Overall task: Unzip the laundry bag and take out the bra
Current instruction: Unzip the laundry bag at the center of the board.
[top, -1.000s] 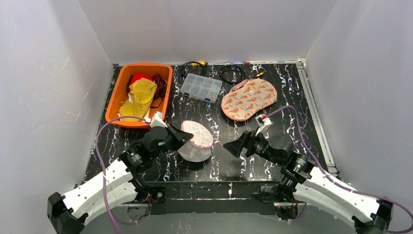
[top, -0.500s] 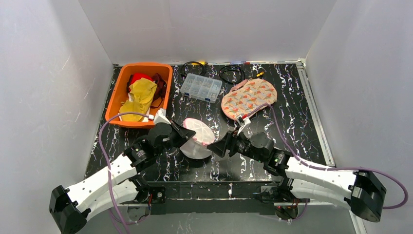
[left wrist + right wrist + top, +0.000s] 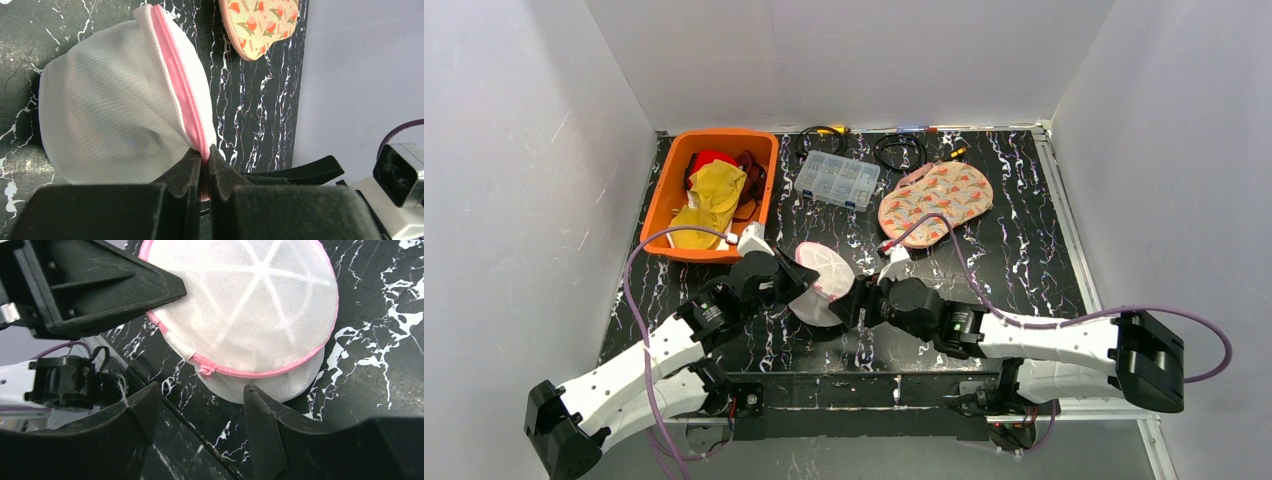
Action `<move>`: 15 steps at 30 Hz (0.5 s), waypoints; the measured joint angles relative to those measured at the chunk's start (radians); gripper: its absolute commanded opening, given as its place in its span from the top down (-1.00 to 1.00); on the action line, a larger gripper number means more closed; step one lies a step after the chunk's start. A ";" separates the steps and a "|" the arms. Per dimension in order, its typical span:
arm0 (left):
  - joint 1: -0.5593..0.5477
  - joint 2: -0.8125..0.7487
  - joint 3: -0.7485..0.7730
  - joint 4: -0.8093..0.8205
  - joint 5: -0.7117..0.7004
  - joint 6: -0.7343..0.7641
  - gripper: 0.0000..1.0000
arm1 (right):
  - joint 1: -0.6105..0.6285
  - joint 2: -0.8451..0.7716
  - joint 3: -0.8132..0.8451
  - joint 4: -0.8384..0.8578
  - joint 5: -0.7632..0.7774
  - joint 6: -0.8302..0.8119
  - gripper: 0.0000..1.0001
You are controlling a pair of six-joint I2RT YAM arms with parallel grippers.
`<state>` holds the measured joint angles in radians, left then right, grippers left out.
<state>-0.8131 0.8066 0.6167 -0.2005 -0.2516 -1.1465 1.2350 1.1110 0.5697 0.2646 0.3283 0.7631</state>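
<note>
Laundry bag pinched by left end effector — right end effector seemingly beside.

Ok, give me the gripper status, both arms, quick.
Left gripper: shut, pinching the laundry bag at its pink zipper edge.
Right gripper: open, holding nothing, close to the zipper pull.

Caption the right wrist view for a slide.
Open right gripper poised at the pink zipper pull of a white mesh laundry bag pinched by the left gripper.
</note>
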 measured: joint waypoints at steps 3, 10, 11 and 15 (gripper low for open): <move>0.000 0.003 0.005 -0.006 -0.003 0.003 1.00 | 0.021 0.058 0.047 -0.032 0.058 0.004 -0.20; 0.000 0.003 0.005 -0.018 -0.003 0.002 1.00 | 0.029 0.146 0.094 -0.099 0.137 0.026 -0.25; 0.000 0.003 0.005 -0.018 -0.003 0.002 1.00 | 0.029 0.154 0.098 -0.101 0.141 0.027 -0.27; 0.000 0.003 0.005 -0.018 -0.003 0.002 1.00 | 0.030 0.171 0.110 -0.106 0.149 0.031 -0.33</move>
<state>-0.8131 0.8097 0.6220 -0.2188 -0.2550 -1.1450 1.2652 1.2819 0.6800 0.1581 0.4774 0.7944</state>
